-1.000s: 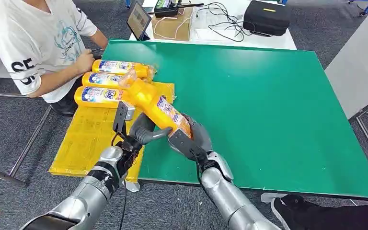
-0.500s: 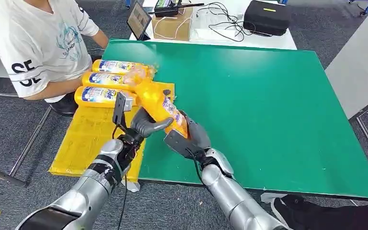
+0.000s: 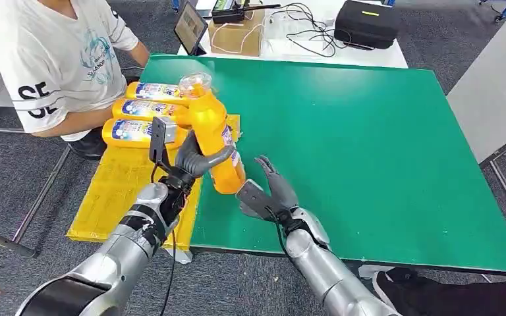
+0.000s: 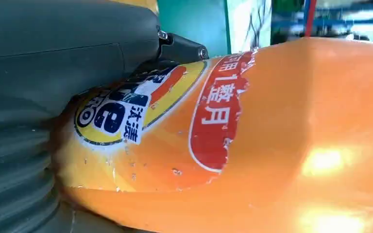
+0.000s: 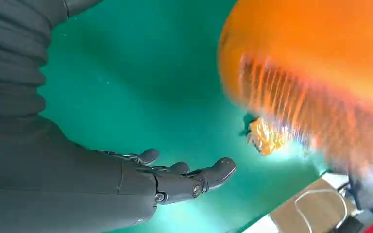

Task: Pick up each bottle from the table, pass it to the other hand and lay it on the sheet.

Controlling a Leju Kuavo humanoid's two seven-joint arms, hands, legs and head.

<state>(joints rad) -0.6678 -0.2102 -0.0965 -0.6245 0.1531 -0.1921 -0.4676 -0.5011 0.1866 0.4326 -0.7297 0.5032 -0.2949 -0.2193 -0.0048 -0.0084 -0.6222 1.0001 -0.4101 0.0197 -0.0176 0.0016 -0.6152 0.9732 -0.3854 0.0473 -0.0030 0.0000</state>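
Note:
My left hand [image 3: 194, 162] grips an orange bottle [image 3: 213, 135] around its lower body and holds it nearly upright above the table's left edge, clear cap up. Up close, the bottle [image 4: 252, 141] presses against the left hand [image 4: 53, 97]. Just right of the bottle's base, my right hand [image 3: 269, 191] is open with fingers spread, holding nothing. From the right wrist, the open right hand [image 5: 141, 179] sits apart from the orange bottle [image 5: 320, 73]. Three more bottles [image 3: 146, 110] lie side by side on the yellow sheet [image 3: 118, 191].
The green table [image 3: 356, 145] stretches wide to the right. A person in a white shirt [image 3: 53, 59] sits at the left beside the lying bottles. Behind the table stand a tablet [image 3: 190, 27], a cardboard box [image 3: 240, 36] and a black case [image 3: 366, 24].
The right hand has let go of the bottle and drawn back to the right with fingers spread. The left hand now holds the bottle alone and has swung it from slanted to nearly upright.

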